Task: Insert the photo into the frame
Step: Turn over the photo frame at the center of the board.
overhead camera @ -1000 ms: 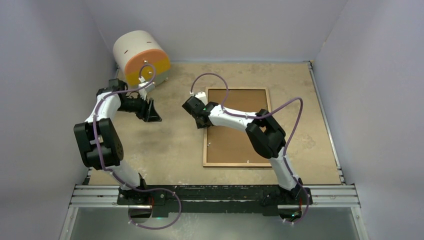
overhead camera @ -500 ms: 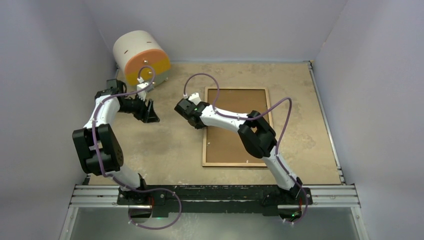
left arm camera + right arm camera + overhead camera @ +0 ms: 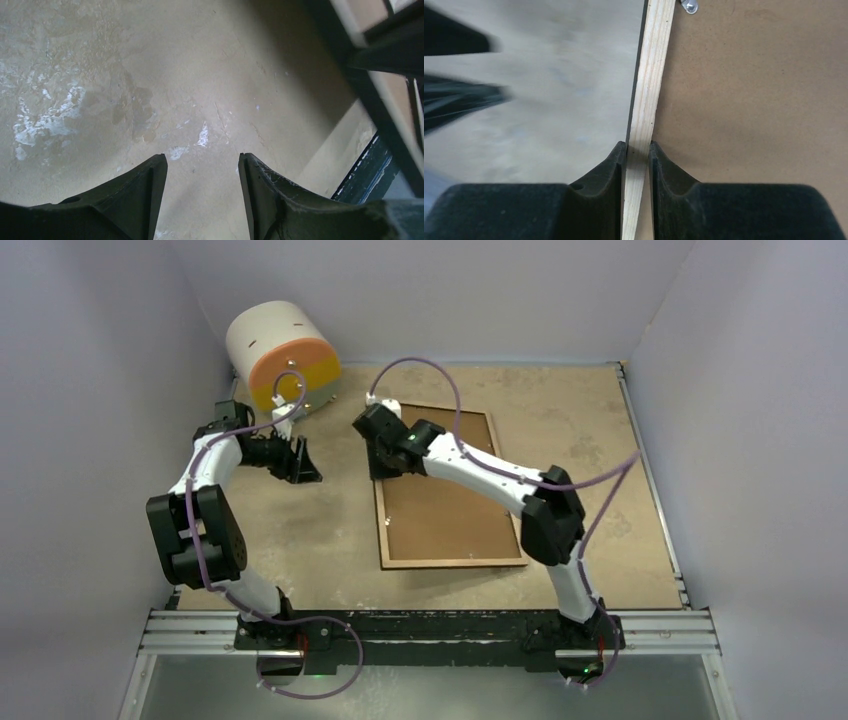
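Pinching the frame (image 3: 648, 75) rim, right jaws | overhead: that grip hidden

Pale-walled booth, worn tan tabletop.

You've got plain lavender-grey panels on 3 sides: back wall (image 3: 450, 300), L wall (image 3: 90, 440), R wall (image 3: 760, 440). They box in a beige tabletop (image 3: 330, 530) that's mottled w/ darker stains and pale whitish scuffs; the left wrist cam shows the scuffs best. A silver alu rail (image 3: 670, 632) runs along the near edge, and a thinner side strip (image 3: 655, 490) runs down the R edge of the top. Below the near rail there's a glossy grey-green surface (image 3: 450, 685). In the back-L corner a white drum (image 3: 270, 335) lies on its side, its orange/yellow face toward you. Light is soft and even, from above, w/ faint shadows only.
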Controlling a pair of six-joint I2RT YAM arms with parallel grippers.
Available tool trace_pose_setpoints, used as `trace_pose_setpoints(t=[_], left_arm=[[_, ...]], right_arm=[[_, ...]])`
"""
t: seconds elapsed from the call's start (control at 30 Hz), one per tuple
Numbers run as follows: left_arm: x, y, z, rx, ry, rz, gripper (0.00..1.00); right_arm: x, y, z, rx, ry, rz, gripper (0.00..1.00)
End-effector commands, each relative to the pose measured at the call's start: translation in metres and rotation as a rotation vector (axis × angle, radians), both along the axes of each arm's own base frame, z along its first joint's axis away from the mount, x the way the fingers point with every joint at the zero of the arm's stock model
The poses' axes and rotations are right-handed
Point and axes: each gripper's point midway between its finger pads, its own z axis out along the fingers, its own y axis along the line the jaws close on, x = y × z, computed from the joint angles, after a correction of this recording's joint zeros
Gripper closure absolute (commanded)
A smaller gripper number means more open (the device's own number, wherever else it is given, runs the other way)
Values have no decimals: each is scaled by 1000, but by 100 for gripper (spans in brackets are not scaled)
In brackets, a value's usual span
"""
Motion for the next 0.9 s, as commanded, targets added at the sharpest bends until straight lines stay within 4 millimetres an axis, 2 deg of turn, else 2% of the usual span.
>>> trace_pose_setpoints(t=[0.0,0.13,0.23,0.33,0.5,0.67,0.87], left_arm=[[10,0,7,-35,-15,45,43],[16,-2,32,-56,-58,56,45],[24,-8,70,-93,-127,58,46],[28,-18,107,-107,-198,46,47],[34,-44,147,-105,-293,21,49],[42,-79,163,-89,-331,-22,49],[63,-112,174,-67,-350,-62,50]], right_arm=[[-5,40,169,461,-137,38,100],[-12,41,220,636,-131,54,100],[-9,36,251,799,-99,55,100],[-3,27,270,917,-77,58,100],[9,12,261,977,-34,32,100],[16,1,251,980,-1,36,100],[19,-20,238,915,2,33,82]])
